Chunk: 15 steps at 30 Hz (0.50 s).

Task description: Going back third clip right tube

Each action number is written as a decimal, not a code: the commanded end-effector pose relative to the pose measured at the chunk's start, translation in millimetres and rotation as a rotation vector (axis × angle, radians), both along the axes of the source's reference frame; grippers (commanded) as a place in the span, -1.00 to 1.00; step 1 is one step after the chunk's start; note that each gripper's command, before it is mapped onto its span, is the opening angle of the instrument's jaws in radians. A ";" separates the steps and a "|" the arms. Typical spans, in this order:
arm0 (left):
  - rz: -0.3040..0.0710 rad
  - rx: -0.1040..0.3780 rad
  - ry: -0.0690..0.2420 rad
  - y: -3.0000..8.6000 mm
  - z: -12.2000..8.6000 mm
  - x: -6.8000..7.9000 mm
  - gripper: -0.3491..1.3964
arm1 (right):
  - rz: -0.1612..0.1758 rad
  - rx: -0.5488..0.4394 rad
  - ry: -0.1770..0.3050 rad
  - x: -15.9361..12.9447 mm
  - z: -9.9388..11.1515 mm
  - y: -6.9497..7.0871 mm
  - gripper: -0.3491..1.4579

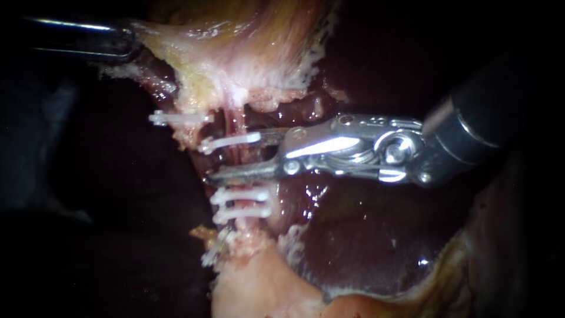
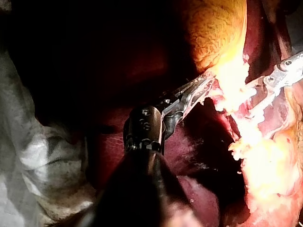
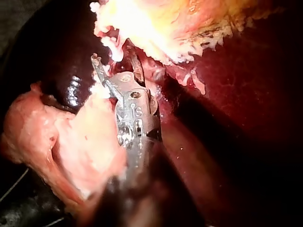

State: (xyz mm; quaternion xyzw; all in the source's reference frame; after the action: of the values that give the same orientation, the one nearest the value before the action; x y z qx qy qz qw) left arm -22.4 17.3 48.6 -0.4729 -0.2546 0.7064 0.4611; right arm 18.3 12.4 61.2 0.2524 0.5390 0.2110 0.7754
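Note:
My right instrument (image 1: 236,158) comes in from the right with its jaws open, one above and one below the pink tube (image 1: 235,123) that runs down from the gallbladder (image 1: 247,53). A white clip (image 1: 229,142) sits across the tube along the upper jaw. Two more white clips (image 1: 242,195) lie close together just below the lower jaw, and another clip (image 1: 179,118) sits higher to the left. My left instrument (image 1: 134,41) is shut on the gallbladder's pale edge at the upper left. In the left wrist view its jaws (image 2: 201,90) hold that tissue.
Dark red liver (image 1: 365,247) lies under and to the right of the tube. Pale fatty tissue (image 1: 253,288) bunches below the clips, with one more white clip (image 1: 213,253) on its edge. My right instrument (image 2: 284,73) shows beyond the tissue in the left wrist view.

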 end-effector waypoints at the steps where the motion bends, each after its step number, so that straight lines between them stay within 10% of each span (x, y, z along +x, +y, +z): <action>1: 0.000 0.000 0.000 0.0 -0.1 0.1 -1.00 | -0.017 -0.051 0.008 -1.0 -0.4 -0.2 -0.06; 15: 0.000 0.000 0.000 0.0 -0.1 0.0 -1.00 | -0.111 -0.305 0.049 -12.9 -1.5 -1.7 -0.06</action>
State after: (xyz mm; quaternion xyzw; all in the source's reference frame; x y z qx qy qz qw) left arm -22.4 17.3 48.5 -0.4730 -0.2545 0.7064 0.4611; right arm 5.0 10.7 59.7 0.1668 0.5690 0.0765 0.8016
